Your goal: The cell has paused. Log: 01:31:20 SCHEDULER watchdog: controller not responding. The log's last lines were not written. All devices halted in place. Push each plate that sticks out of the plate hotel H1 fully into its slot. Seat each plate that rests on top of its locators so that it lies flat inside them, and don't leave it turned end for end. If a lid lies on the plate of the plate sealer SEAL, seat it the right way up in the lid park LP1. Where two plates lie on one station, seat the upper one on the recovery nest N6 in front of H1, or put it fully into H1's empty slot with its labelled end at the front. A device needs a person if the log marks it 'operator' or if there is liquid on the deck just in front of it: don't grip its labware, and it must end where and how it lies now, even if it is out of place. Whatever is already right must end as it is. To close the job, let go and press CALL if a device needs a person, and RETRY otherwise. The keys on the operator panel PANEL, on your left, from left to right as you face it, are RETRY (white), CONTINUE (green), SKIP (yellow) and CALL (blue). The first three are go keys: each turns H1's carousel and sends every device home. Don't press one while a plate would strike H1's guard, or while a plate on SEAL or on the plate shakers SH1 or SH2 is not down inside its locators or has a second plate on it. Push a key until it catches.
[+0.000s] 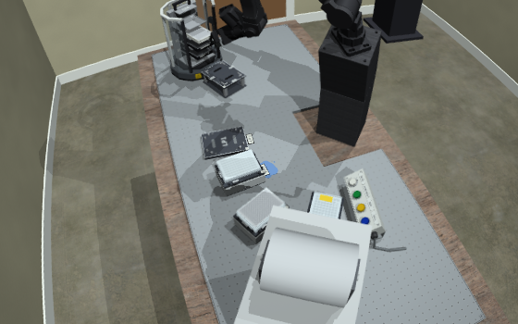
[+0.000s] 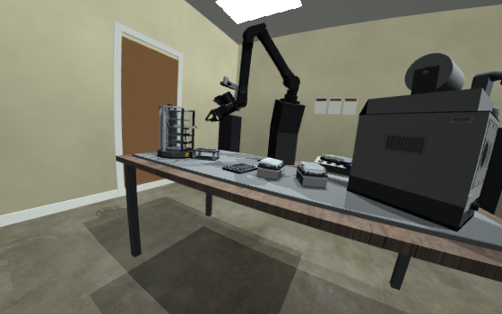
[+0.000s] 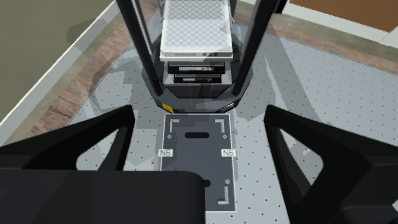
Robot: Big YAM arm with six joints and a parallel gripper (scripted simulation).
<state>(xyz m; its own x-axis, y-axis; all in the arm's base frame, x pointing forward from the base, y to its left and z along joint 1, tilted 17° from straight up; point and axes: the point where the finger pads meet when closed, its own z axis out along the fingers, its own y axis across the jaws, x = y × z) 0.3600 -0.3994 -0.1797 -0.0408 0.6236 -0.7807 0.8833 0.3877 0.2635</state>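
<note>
Gripper (image 3: pixel 199 150) spread wide, nothing between the fingers. It hangs high at the far end of the table, nose tilted down toward plate hotel H1 (image 1: pixel 171 37).

Key relation: in the wrist view a white well plate (image 3: pixel 197 27) juts out of H1's front opening between the two black guard posts, dead ahead of the claw and centred between the fingertips. Its long axis runs straight along the claw's line of sight, short end facing the gripper. Lower dark slots sit flush behind it.

Recovery nest N6 (image 3: pixel 199 150) lies directly below the claw, unoccupied, just in front of H1's base.

Judgement: next move is a descent to plate height, then a straight push along that long axis into the slot.

Elsewhere: blue liquid (image 1: pixel 269 168) on the deck beside a shaker plate (image 1: pixel 238 168) mid-table.
</note>
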